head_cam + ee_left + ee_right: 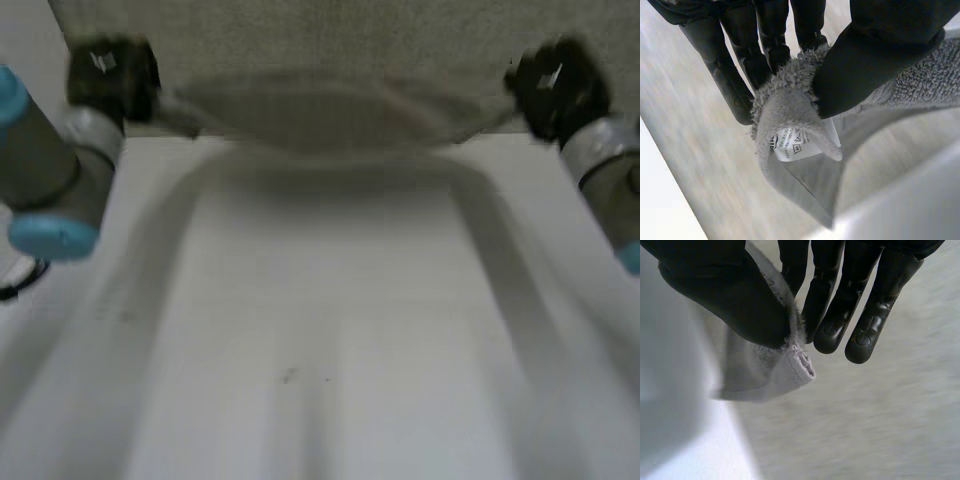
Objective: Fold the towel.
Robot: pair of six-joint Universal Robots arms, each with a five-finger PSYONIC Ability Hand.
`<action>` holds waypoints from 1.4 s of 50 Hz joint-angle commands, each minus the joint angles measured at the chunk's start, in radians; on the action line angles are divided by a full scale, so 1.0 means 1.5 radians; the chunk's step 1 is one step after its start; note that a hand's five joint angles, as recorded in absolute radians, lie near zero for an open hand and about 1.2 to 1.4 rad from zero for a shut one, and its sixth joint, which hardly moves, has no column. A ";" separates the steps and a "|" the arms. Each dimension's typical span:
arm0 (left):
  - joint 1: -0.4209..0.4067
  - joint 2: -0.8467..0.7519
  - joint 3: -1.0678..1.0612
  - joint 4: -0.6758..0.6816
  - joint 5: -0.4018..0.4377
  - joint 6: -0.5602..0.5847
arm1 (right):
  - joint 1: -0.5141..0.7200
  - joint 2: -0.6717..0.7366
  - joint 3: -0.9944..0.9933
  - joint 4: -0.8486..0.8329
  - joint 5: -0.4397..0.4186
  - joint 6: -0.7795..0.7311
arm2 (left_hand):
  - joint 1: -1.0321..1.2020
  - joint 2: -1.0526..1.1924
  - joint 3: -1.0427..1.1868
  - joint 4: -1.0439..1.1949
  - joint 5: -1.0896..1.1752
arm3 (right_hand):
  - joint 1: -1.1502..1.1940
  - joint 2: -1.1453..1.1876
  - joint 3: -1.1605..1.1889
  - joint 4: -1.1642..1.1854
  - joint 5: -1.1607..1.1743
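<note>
At ten and two o'clock, my left hand [110,75] and right hand [555,85] are each pinching a towel [330,105] corner; I'm aiming to carry them level.

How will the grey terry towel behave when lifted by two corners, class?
Probably floppy: the grey terry towel sags between the left hand and right hand. Likely light: mere pinches at its corners hold it. Its fuzzy pile should resist slipping.

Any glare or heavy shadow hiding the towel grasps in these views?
Head view: no glare; the towel shades the table beneath its held edge. Left wrist view: the left hand pinches a well-lit corner, label showing. Right wrist view: the right hand pinches its corner, evenly lit.
</note>
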 commanded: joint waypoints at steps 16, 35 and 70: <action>0.042 0.017 -0.380 -0.067 0.082 0.141 | -0.102 -0.059 0.198 0.421 -0.015 -0.089 | 0.135 0.122 0.125 0.119 0.126 | 0.270 0.140 0.136 0.133 0.146; 0.066 0.304 -0.475 -0.276 0.092 0.222 | -0.158 -0.240 0.251 0.494 -0.016 -0.199 | 0.135 0.122 0.125 0.119 0.126 | 0.270 0.140 0.136 0.133 0.146; 0.016 -0.223 0.052 -0.167 0.012 0.213 | 0.019 0.284 -0.083 0.055 0.121 -0.143 | -0.336 -0.349 -0.347 -0.352 -0.345 | -0.544 -0.674 -0.678 -0.682 -0.669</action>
